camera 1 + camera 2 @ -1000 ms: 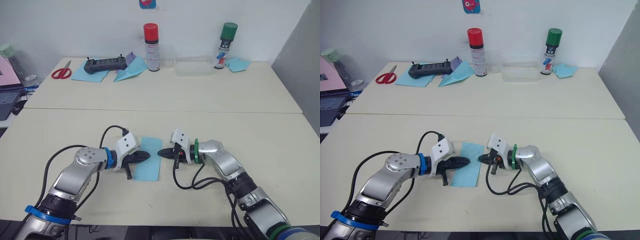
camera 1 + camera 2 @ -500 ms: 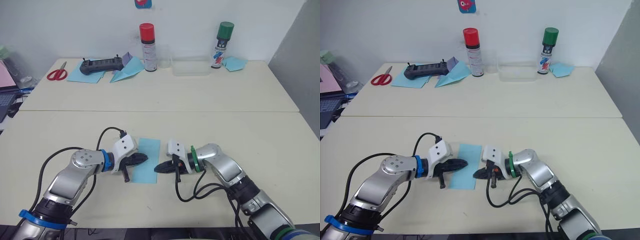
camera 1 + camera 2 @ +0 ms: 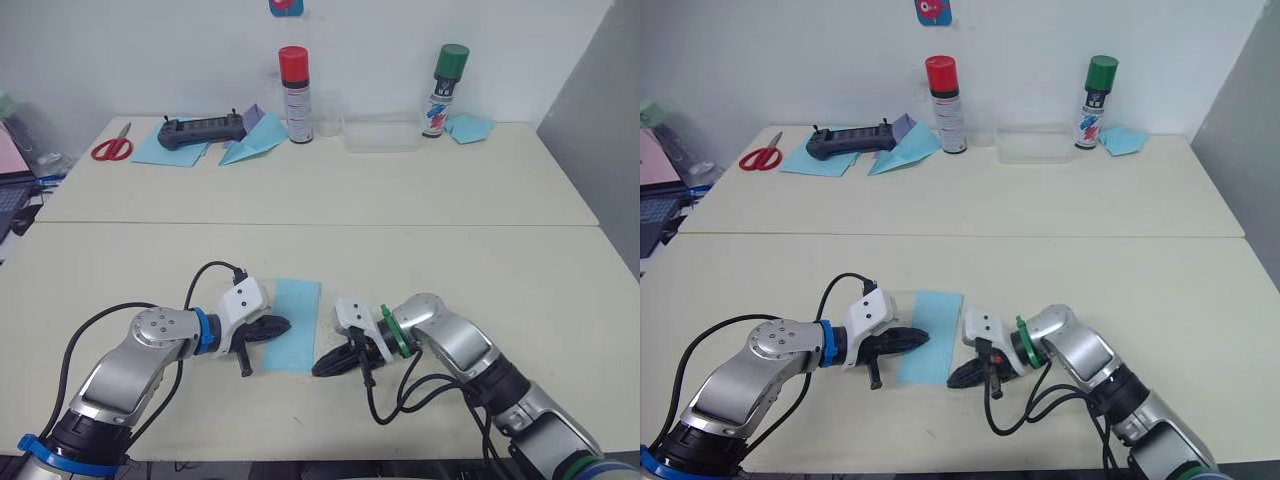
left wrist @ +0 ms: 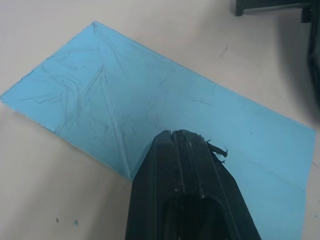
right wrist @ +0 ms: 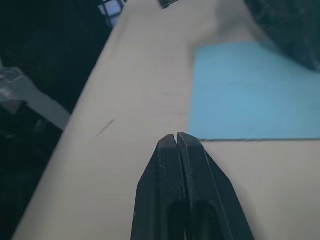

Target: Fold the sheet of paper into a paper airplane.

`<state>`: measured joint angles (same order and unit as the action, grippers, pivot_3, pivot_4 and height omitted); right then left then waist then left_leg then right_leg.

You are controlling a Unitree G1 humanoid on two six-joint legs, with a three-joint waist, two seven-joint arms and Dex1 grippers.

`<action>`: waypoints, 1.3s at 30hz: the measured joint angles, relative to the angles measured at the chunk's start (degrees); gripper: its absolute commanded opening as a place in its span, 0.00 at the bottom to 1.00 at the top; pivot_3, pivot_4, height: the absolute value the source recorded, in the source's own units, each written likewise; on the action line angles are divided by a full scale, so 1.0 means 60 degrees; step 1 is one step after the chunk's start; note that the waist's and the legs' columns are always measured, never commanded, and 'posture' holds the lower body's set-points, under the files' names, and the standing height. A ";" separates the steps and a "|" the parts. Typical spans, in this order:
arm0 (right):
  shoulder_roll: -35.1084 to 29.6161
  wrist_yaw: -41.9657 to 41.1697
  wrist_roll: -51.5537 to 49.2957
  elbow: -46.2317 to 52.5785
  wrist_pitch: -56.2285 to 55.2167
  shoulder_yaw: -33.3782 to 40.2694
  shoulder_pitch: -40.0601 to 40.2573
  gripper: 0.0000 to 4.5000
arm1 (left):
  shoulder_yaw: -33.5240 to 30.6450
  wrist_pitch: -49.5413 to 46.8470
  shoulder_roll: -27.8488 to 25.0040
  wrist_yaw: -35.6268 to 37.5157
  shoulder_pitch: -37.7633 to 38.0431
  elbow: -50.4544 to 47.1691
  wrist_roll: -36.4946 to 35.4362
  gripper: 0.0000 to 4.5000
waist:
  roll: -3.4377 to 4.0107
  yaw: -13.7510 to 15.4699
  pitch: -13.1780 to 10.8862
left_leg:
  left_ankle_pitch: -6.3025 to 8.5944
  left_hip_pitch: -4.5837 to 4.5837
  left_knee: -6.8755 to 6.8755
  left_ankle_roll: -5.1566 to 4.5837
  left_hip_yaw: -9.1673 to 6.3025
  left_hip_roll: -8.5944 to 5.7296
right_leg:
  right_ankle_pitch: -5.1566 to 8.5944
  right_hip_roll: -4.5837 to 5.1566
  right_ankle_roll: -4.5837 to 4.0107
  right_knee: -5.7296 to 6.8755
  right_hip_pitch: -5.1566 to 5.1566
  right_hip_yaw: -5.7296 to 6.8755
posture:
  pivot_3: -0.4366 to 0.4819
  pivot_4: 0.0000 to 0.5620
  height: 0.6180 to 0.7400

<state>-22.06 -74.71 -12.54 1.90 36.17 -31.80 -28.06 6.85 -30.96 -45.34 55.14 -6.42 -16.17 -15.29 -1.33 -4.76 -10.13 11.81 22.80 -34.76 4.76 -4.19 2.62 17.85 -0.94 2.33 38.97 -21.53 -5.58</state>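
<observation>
left pincer (image 3: pixel 281 324), fingers together, rests on the creased, folded light-blue sheet of paper (image 3: pixel 296 306).

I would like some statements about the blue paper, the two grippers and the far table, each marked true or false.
1. The sheet of paper lies flat on the table. True.
2. The left gripper is open wide. False: its fingers are shut, tips over the paper.
3. The right gripper is shut, beside the paper's edge. True.
4. The red-capped can lies on its side. False: it stands upright.
5. The scissors have green handles. False: red.
</observation>
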 measured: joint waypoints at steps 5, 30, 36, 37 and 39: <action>-0.0035 0.0587 -0.0584 0.0010 0.0686 0.0985 0.0077 0.01 | 0.0020 0.0039 0.0042 -0.0048 -0.0191 0.0234 0.0011 0.00 | 0.0001 0.0001 -0.0008 | -0.0001 0.0000 0.0000 0.0000 -0.0004 0.0000 | -0.0003 -0.0002 0.0002 0.0009 -0.0007 0.0002 | 0.48 0.27 1.00; 0.1550 0.3252 0.0949 -0.2196 -0.2011 0.0712 -0.0681 0.00 | -0.1591 0.0970 -0.0424 0.0747 -0.0880 0.2466 -0.0464 0.41 | 0.0005 0.0077 -0.0016 | -0.0004 0.0015 -0.0015 0.0001 -0.0001 0.0000 | -0.0023 -0.0003 0.0022 0.0015 -0.0024 -0.0001 | 0.48 0.27 1.00; 0.1590 0.3250 0.0946 -0.2265 -0.2077 0.0758 -0.0697 0.00 | -0.1354 0.1963 -0.0350 0.0896 -0.1203 0.2871 -0.0065 0.60 | 0.0005 0.0078 -0.0016 | -0.0005 0.0014 -0.0017 0.0001 0.0000 0.0001 | -0.0027 -0.0004 0.0017 0.0019 -0.0024 -0.0003 | 0.48 0.27 1.00; 0.1591 0.3249 0.0945 -0.2265 -0.2079 0.0760 -0.0700 0.00 | -0.1200 0.2178 -0.0352 0.0938 -0.1269 0.2939 0.0078 0.60 | 0.0005 0.0078 -0.0016 | -0.0005 0.0014 -0.0017 0.0001 0.0000 0.0000 | -0.0027 -0.0004 0.0017 0.0019 -0.0025 -0.0003 | 0.48 0.27 1.00; 0.1602 0.3249 0.0944 -0.2266 -0.2085 0.0767 -0.0700 0.00 | -0.0812 0.2750 -0.0332 0.0979 -0.1454 0.3298 0.0463 0.60 | 0.0006 0.0078 -0.0017 | -0.0005 0.0014 -0.0017 0.0001 0.0000 0.0000 | -0.0027 -0.0004 0.0017 0.0020 -0.0025 -0.0002 | 0.48 0.27 1.00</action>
<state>-12.45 -55.21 -6.87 -11.70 23.66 -27.19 -32.26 1.98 -14.46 -47.33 61.02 -15.14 3.62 -12.51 -1.29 -4.29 -10.23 11.78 22.89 -34.86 4.76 -4.19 2.62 17.69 -0.96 2.43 39.09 -21.68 -5.59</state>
